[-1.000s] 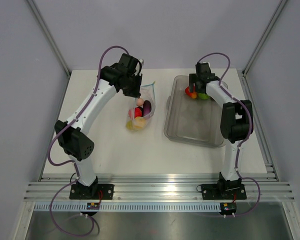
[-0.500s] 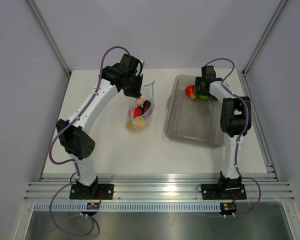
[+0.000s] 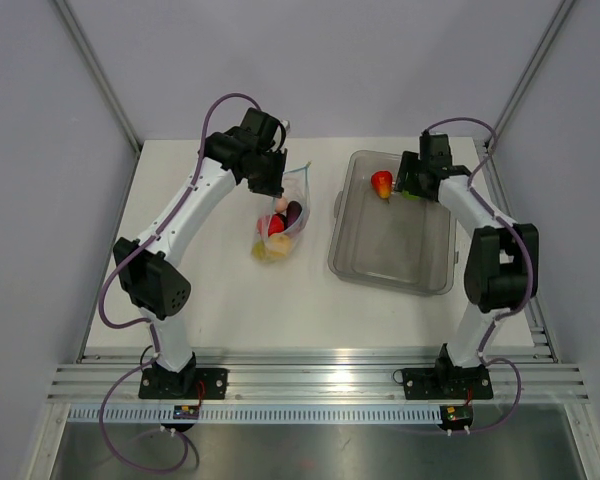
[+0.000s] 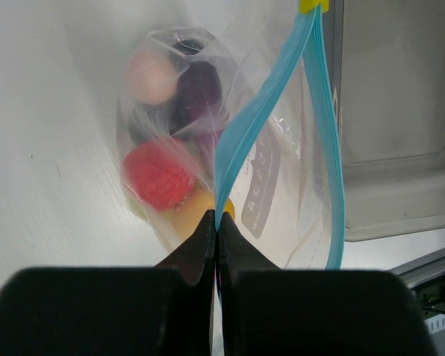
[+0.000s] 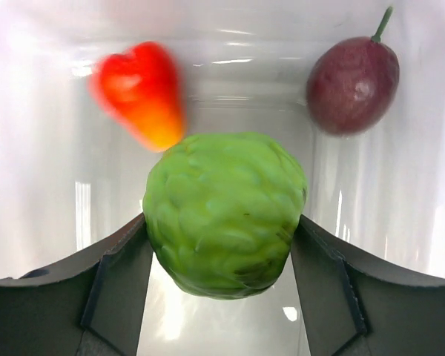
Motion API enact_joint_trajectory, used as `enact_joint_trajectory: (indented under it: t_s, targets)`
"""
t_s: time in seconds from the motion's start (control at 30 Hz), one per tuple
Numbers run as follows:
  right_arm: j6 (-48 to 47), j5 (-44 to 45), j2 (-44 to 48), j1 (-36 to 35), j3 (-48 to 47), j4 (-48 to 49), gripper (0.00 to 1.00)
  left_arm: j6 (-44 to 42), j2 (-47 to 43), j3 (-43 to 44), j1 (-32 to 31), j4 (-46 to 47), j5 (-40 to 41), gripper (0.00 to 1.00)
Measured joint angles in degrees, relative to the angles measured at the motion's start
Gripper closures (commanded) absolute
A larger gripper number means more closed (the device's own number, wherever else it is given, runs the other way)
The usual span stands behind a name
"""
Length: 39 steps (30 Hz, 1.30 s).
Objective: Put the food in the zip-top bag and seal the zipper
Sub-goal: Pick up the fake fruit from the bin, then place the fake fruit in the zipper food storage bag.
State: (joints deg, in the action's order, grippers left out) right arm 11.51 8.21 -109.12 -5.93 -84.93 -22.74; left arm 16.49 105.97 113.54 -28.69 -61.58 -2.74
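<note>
The clear zip-top bag point(image 3: 283, 218) hangs over the table left of the bin, and its light-blue zipper point(image 4: 263, 126) gapes open. My left gripper point(image 3: 271, 181) is shut on one zipper strip, also shown in the left wrist view point(image 4: 217, 219). In the bag are a red fruit point(image 4: 157, 174), a pink one point(image 4: 152, 76), a dark purple one point(image 4: 198, 89) and a yellow one point(image 4: 195, 213). My right gripper point(image 3: 407, 184) is shut on a bumpy green fruit point(image 5: 224, 211) at the bin's far end. A red-yellow fruit point(image 5: 141, 93) and a dark purple fruit point(image 5: 352, 85) lie beyond it.
The grey translucent bin point(image 3: 388, 250) stands right of the bag, with its near part bare. The red-yellow fruit point(image 3: 381, 183) lies just left of my right gripper. Frame posts stand at the table's back corners.
My right arm's elbow has swung out to the right and its gripper has shifted right, off the red-yellow fruit, with the green fruit between its fingers. The left arm and bag have held still.
</note>
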Motion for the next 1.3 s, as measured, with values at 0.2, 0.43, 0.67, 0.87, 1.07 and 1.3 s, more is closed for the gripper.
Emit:
enact_joint_trajectory:
  t_s: [0.2, 0.43, 0.67, 0.87, 1.07, 1.3]
  targets:
    - [2.27, -4.02, 18.71, -2.99, 8.07, 0.02, 0.43, 0.0, -0.02, -0.59, -0.15, 0.63, -0.5, 1.0]
    - [3.48, -4.33, 27.1, -21.79, 3.76, -2.32, 0.43, 0.02, -0.07, -1.95, -0.24, 1.4, -0.7, 1.0]
    - [4.96, -5.2, 23.34, -32.04, -6.78, -3.98, 0.43, 0.0, -0.83, -2.58, -0.28, 1.53, -0.7, 1.0]
    - [5.77, -6.38, 18.49, -35.87, -9.44, -3.72, 0.43, -0.02, -1.6, -2.58, -0.33, 1.36, -0.85, 1.0]
    - [6.6, -6.38, 13.84, -35.78, -9.31, -3.54, 0.44, -0.02, -1.73, -2.58, -0.24, 1.11, -1.09, 1.0]
    - [6.91, -5.99, 10.51, -35.76, -8.02, -3.74, 0.44, -0.07, -2.05, -2.58, 0.0, 1.03, -1.29, 1.0]
